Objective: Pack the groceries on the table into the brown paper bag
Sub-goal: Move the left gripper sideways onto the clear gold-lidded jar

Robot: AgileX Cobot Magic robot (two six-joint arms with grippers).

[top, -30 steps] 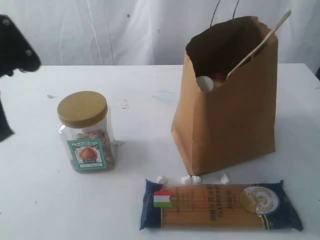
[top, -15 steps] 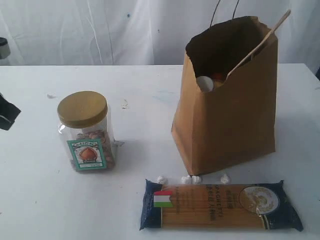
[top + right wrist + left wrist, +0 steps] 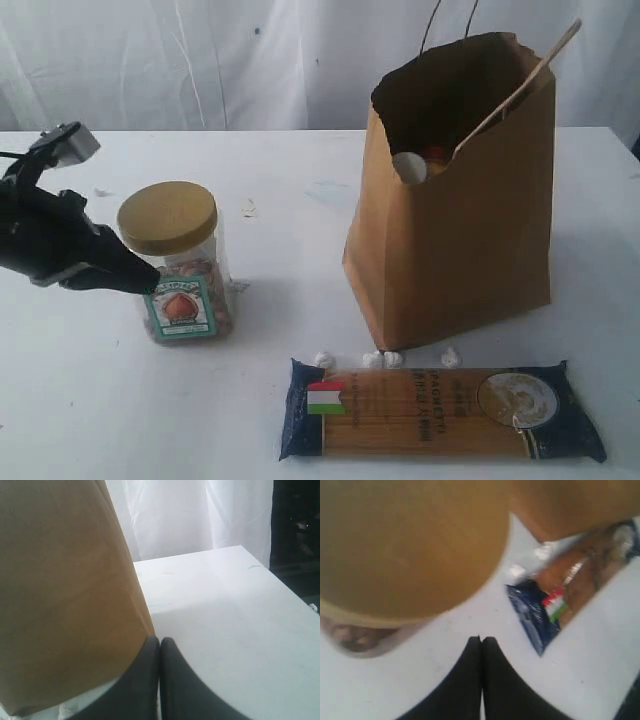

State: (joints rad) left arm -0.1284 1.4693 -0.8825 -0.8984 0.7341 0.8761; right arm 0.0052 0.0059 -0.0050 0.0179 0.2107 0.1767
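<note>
Counts: one jar (image 3: 176, 275) with a gold lid (image 3: 167, 217), one spaghetti packet (image 3: 440, 410), one brown paper bag (image 3: 460, 250), and four white crumbs (image 3: 372, 359), all on the white bench (image 3: 300, 190). The jar stands upright, well left of the bag. The packet lies flat near the front edge, just in front of the bag, with the crumbs in a row between them.

The left end effector (image 3: 481, 641) has its fingers pressed together, holding nothing. In the exterior view its tip meets the jar's side just under the lid. The right end effector (image 3: 160, 642) is also pinched closed and empty, raised beside the bag's wall.

Change: half a second earlier the left arm only showed at the frame's edge. It has since reached in to the jar, which seems nudged slightly right.

Hard to see: most of the bag's contents are hidden. Only a wooden stick (image 3: 520, 85), a white round top (image 3: 408, 167) and a red patch (image 3: 436, 153) show. The handle loops (image 3: 432, 22) are cut off at the top. The right arm is outside the exterior view. The left wrist view is blurred, partly filled by the lid.
</note>
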